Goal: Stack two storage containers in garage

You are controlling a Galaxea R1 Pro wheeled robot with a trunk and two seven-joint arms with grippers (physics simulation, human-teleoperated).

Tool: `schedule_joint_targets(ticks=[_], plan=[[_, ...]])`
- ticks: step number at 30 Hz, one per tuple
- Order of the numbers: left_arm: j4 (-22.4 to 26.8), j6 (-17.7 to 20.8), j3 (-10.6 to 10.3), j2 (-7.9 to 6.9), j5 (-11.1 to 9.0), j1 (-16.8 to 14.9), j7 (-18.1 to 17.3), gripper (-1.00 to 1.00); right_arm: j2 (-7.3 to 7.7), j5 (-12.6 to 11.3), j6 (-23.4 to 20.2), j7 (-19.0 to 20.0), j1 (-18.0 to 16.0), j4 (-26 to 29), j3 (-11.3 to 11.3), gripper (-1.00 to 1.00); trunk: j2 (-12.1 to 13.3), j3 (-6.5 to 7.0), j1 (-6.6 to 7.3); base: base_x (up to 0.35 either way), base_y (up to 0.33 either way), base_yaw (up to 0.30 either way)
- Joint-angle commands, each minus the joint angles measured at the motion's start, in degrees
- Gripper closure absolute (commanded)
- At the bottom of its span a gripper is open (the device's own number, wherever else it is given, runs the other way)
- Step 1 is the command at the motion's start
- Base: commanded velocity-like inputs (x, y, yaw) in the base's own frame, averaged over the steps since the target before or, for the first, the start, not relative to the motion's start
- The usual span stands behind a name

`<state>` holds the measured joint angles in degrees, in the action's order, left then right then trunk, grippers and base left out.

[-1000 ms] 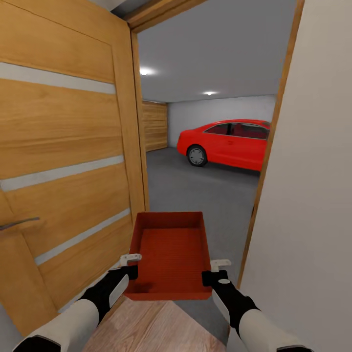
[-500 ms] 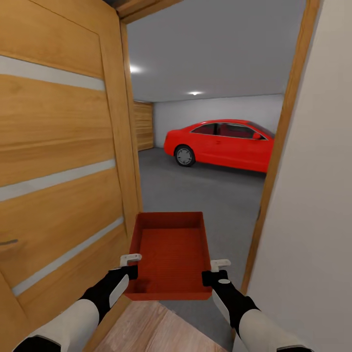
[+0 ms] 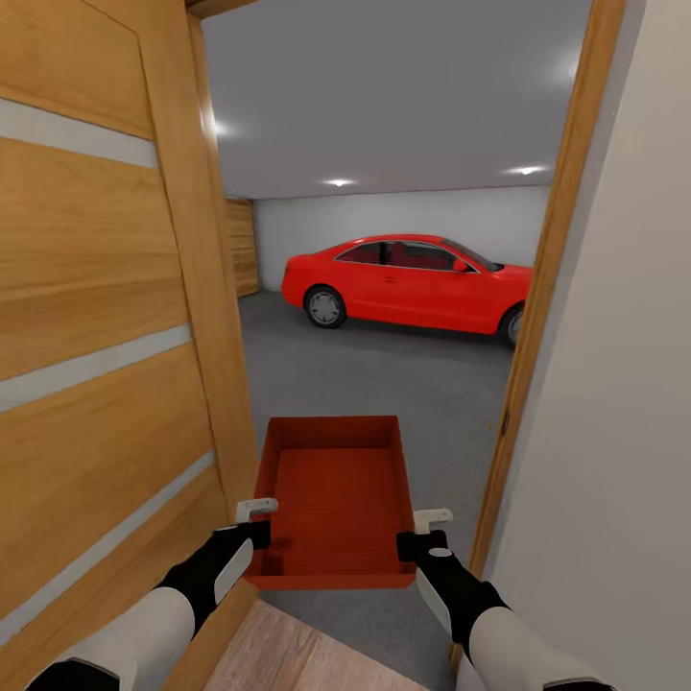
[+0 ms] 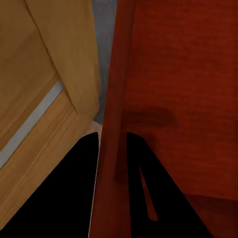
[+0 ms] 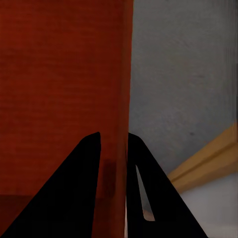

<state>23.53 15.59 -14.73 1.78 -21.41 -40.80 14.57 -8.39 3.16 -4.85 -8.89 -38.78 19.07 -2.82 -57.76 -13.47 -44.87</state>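
One orange-red storage container (image 3: 333,499), open-topped and empty, hangs level in front of me between both arms. My left gripper (image 3: 257,523) is shut on its left wall; in the left wrist view (image 4: 113,148) the black fingers pinch that wall (image 4: 119,89). My right gripper (image 3: 415,533) is shut on its right wall, seen pinched in the right wrist view (image 5: 114,148). I stand at a doorway; beyond it lies the garage with its dark grey concrete floor (image 3: 384,384) and white walls. Light wood planks (image 3: 297,657) are under me.
An open wooden plank door (image 3: 106,317) stands close on my left, a wooden door frame (image 3: 537,288) and white wall (image 3: 614,384) close on my right. A red car (image 3: 408,281) is parked at the far side of the garage, with another wooden door (image 3: 242,248) at back left.
The camera has turned right and moved toward the doorway: the door has slid left, and the car and garage floor show more fully. The container stays held the same way between both grippers.
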Motion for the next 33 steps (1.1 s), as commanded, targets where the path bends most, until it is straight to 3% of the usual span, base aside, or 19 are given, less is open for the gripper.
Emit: schedule_joint_targets(ticks=[1,26,33], plan=[[0.28,0.50,4.38,-0.03,1.38,-0.07,1.25,1.00,-0.05,-0.34,-0.42,0.80,0.02,0.09,-0.52,1.00,-0.05,-0.08,-0.03,0.210,0.268,-0.288],[0.24,0.45,4.36,-0.02,1.38,-0.07,1.25,1.00,-0.05,-0.34,-0.42,0.80,0.02,0.09,-0.52,1.00,-0.05,-0.08,-0.03,0.224,0.254,-0.288],[0.42,0.41,4.36,-0.02,1.38,-0.07,1.25,1.00,-0.05,-0.34,-0.42,0.80,0.02,0.09,-0.52,1.00,-0.05,-0.08,-0.03,0.099,0.088,-0.152]])
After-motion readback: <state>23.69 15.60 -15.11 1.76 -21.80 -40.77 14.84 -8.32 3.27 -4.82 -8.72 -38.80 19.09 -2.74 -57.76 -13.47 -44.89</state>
